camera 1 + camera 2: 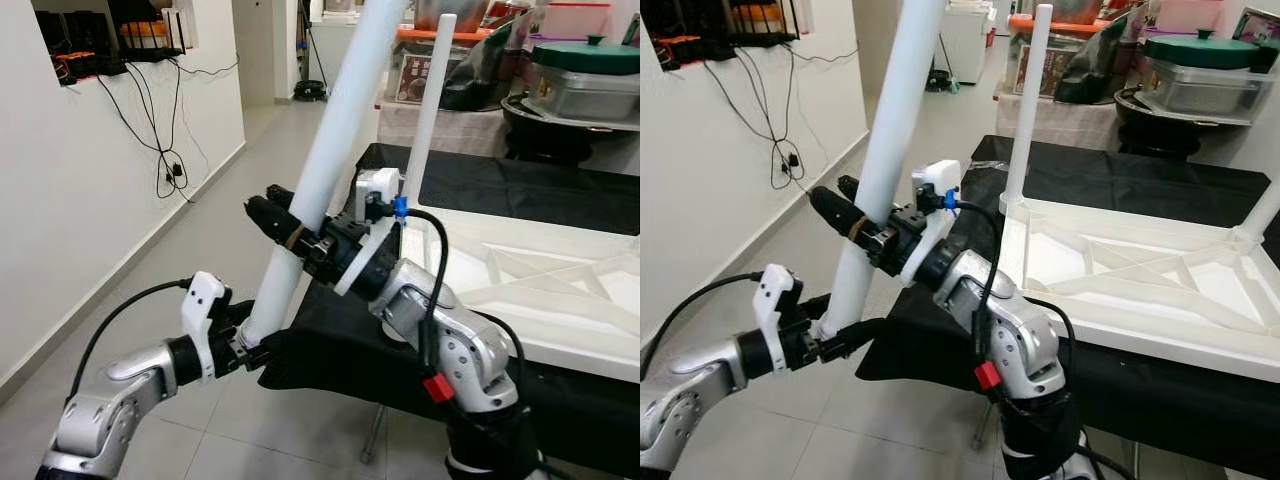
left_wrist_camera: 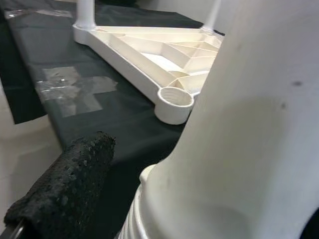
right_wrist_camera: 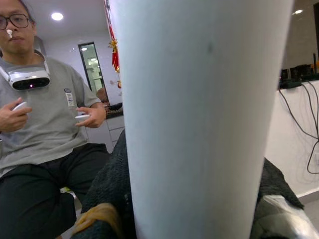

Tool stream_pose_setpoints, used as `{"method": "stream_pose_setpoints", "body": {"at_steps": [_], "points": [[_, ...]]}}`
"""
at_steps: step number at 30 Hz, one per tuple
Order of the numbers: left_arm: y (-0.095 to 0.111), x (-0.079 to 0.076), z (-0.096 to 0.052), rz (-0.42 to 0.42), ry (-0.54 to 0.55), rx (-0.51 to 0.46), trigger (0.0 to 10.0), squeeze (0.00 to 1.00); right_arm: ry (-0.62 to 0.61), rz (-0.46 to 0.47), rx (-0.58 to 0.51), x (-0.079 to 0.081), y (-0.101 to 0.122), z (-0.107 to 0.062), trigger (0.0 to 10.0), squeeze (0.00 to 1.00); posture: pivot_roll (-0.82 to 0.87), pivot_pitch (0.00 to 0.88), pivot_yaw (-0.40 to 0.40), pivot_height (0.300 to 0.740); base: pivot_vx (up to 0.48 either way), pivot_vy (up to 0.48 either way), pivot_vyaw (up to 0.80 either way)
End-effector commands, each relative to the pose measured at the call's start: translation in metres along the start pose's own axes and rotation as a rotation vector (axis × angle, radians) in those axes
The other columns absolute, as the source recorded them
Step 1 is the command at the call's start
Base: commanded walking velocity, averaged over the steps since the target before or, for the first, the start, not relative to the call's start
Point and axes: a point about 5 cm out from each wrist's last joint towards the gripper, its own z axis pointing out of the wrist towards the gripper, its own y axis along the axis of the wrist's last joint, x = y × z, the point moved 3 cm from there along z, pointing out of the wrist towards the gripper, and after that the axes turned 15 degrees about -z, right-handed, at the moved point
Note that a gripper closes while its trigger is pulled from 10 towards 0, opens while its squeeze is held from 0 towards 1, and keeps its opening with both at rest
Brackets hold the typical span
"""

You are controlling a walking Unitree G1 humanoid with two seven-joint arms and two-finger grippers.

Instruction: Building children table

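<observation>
I held a loose white leg [image 1: 330, 150] in my right jaws, tilted, off the near corner of the black-draped desk [image 1: 520, 190]. My right jaws [image 1: 290, 232] were clamped around its middle; my left jaws [image 1: 250, 345] stood open around its threaded lower end. The tabletop [image 1: 1160, 290] lay upside down on the desk, with two legs [image 1: 1025, 110] already standing in its corners. Through my left wrist I saw an empty socket [image 2: 174, 98] at the near corner, just beyond the thread. I judged this the fitting step: the next move called for righting the leg, setting its thread over that socket and screwing it down. A seated person [image 3: 45, 134] watched.
</observation>
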Motion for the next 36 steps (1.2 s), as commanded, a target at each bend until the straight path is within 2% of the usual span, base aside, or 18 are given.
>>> {"method": "stream_pose_setpoints", "body": {"at_steps": [1,4,5,7,8,15,21,22,29,31,36], "points": [[0.002,0.004,0.0,0.009,0.018,0.002,10.0,0.0,0.05,0.022,-0.001,0.009,-0.001,0.001,10.0,0.0,0.05,0.0,-0.017,0.74,0.0,0.0,0.0],[0.001,0.005,0.002,0.008,0.018,0.006,10.0,0.0,0.04,0.023,-0.004,0.009,-0.001,0.001,10.0,0.0,0.06,0.0,-0.014,0.74,0.0,0.0,0.0],[-0.005,0.008,0.002,0.009,0.033,0.023,4.6,0.0,0.046,0.022,-0.015,0.009,0.001,0.001,10.0,0.0,0.05,0.0,-0.011,0.74,0.0,0.0,0.0],[-0.007,0.008,0.001,0.007,0.036,0.032,4.6,0.0,0.054,0.02,-0.018,0.01,0.002,0.001,10.0,0.0,0.05,0.0,-0.011,0.74,0.0,0.0,0.0],[-0.01,0.006,0.001,0.005,0.013,0.042,0.0,0.0,0.063,0.02,-0.016,0.011,0.002,0.001,10.0,0.0,0.06,0.0,-0.015,0.74,0.0,0.0,0.0],[-0.015,-0.003,0.001,0.005,-0.054,0.076,0.0,0.0,0.073,0.019,0.001,0.013,-0.002,0.0,10.0,0.0,0.06,0.0,-0.016,0.74,0.0,0.0,0.0],[-0.018,-0.006,-0.001,0.028,-0.067,0.1,0.0,0.0,0.067,0.007,0.016,0.01,-0.003,-0.001,10.0,0.0,0.06,0.0,-0.015,0.74,0.0,0.0,0.0],[-0.018,-0.005,-0.002,0.035,-0.062,0.105,0.0,0.0,0.066,0.005,0.024,0.008,-0.004,-0.002,10.0,1.0,0.06,0.0,-0.017,0.74,0.0,0.0,0.0],[-0.018,-0.004,-0.004,0.045,-0.056,0.114,0.0,0.0,0.075,0.006,0.036,0.008,-0.006,-0.003,10.0,1.0,0.06,0.0,-0.017,0.74,0.0,0.0,0.0],[-0.022,-0.002,-0.01,0.064,-0.051,0.145,0.0,0.0,0.101,0.01,0.09,0.007,-0.013,-0.007,10.0,1.0,0.06,0.0,-0.021,0.74,0.0,0.0,0.0],[-0.027,-0.002,-0.013,0.074,-0.05,0.171,0.0,0.0,0.107,0.017,0.105,0.008,-0.014,-0.004,10.0,1.0,0.06,0.0,-0.022,0.74,0.0,0.0,0.0]]}}
